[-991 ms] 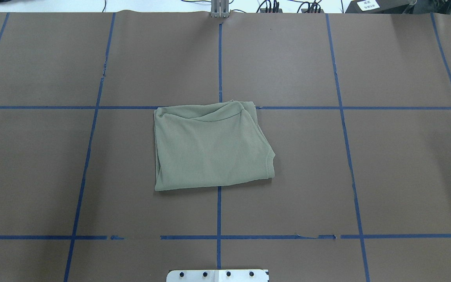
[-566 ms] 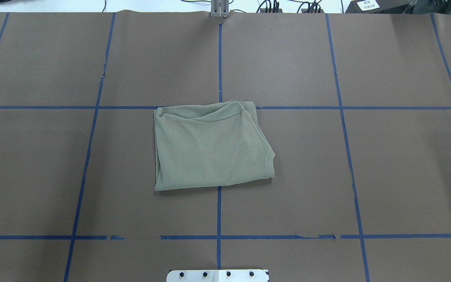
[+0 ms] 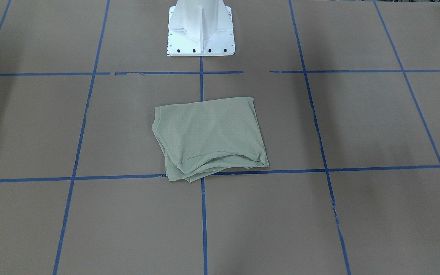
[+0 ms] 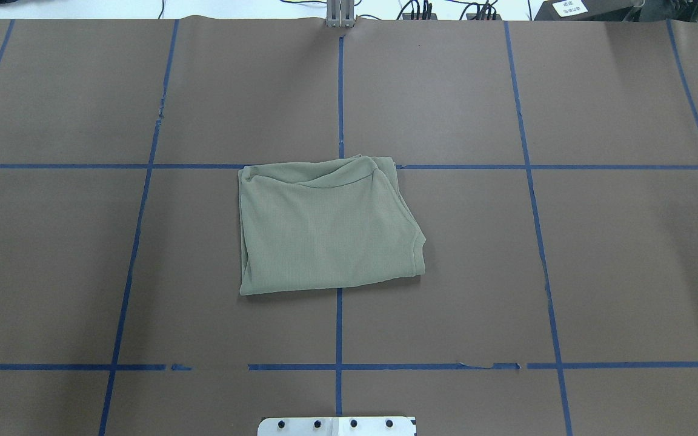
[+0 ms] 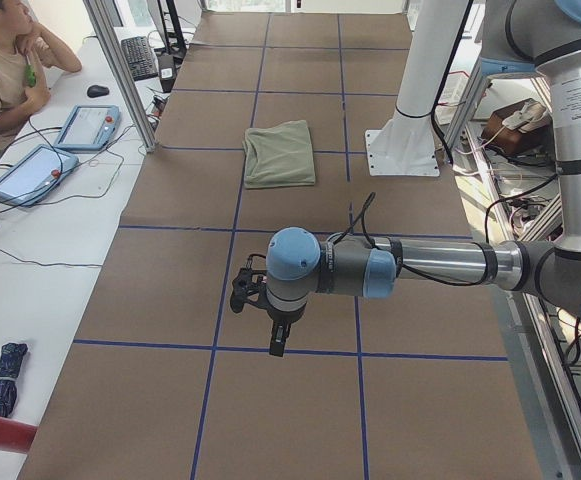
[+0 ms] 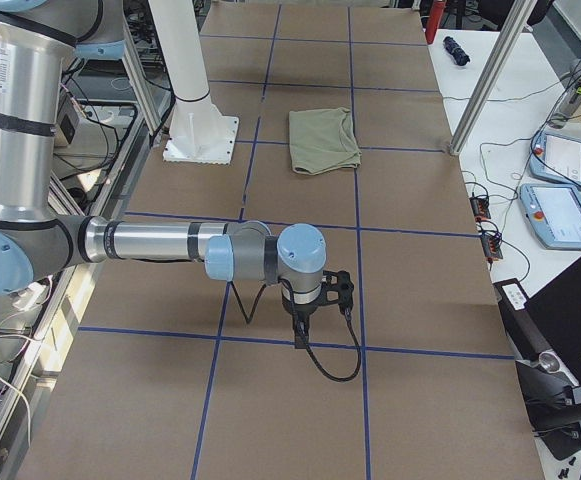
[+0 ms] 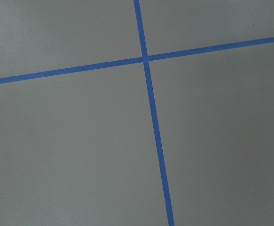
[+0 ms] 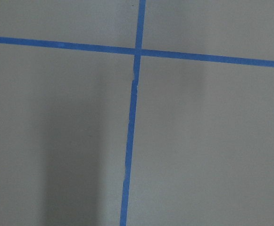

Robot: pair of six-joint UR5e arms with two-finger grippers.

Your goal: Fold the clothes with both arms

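Folded shirt (image 4: 325, 230) lies on the table (image 4: 567, 272); jaws of left arm (image 5: 440, 262) and right arm (image 6: 150, 240) cannot be judged.

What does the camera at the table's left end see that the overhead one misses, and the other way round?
Only the left-end view shows the robot's left arm and a seated person beside two tablet screens. Only the overhead view makes out the curved collar band. Both show the folded green shirt on the brown table with blue tape lines.
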